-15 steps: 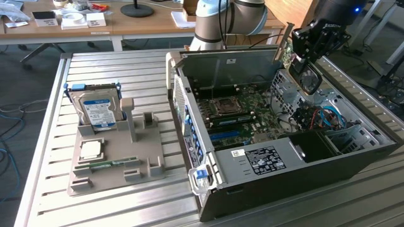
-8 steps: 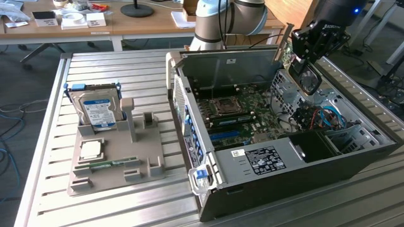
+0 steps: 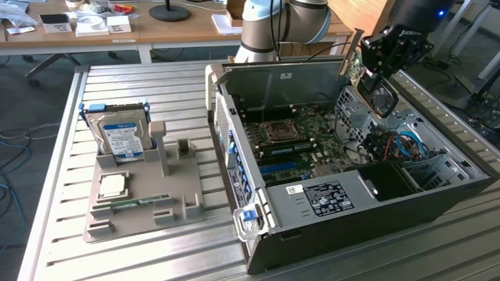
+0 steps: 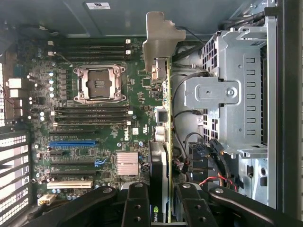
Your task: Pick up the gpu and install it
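"While I hang over the open computer case (image 3: 328, 234), enter item one: graphics card (image 4: 160, 161), dark, on edge, pale metal bracket (image 4: 160, 42) at its far end. Location: in my end effector (image 4: 165, 203), above the motherboard (image 4: 104, 118), seated in no slot."

"Condition of the grip?"

"End effector part closed, its two fingers (image 4: 137, 203) pressed on either face of the card near one end. Held, and firmly, I'd judge."

"Item two?"

"Blue slot (image 4: 72, 142) and the other long slots on the motherboard, off to one side of the card. Item three: drive cage (image 4: 236, 94) and loose cables (image 4: 213, 156), just beside the card on its other side."

"Risks to record?"

"One: the card is gripped at one end, so the bracket end may sag or twist and meet a slot crooked. Two: the cables lie near enough to snag the card's edge or be pinched beneath it. Three: the bracket could strike the case wall instead of finding its opening. Four: pressing down while misaligned could bend the contacts."

"Anything else on the desk (image 3: 140, 82)?"

"Hard drive (image 3: 121, 137) and memory stick (image 3: 140, 203), both on the grey holder (image 3: 129, 219), well apart from the case."
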Controlling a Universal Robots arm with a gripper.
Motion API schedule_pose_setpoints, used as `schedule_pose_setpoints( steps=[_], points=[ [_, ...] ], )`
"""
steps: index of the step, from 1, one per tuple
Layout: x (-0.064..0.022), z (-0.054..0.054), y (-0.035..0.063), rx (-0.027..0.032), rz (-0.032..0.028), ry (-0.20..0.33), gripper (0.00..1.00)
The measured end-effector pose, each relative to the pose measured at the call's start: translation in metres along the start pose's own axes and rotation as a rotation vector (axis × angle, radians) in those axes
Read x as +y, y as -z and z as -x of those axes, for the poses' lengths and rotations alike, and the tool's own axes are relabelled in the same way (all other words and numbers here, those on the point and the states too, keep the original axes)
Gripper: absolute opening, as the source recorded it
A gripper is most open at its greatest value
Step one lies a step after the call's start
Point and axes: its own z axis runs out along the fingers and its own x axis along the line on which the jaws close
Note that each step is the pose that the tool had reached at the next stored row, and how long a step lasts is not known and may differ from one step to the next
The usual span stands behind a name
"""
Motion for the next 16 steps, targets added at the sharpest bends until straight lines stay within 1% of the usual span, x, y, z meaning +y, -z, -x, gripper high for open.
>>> schedule_pose_setpoints(
  steps=[10, 16],
  points=[
    [0.0003, 0.0061, -0.0004, 0.0, 0.0001, 0.0, 0.27],
    [0.0004, 0.0069, -0.0004, 0.0, 0.0, 0.0, 0.27]
  ],
)
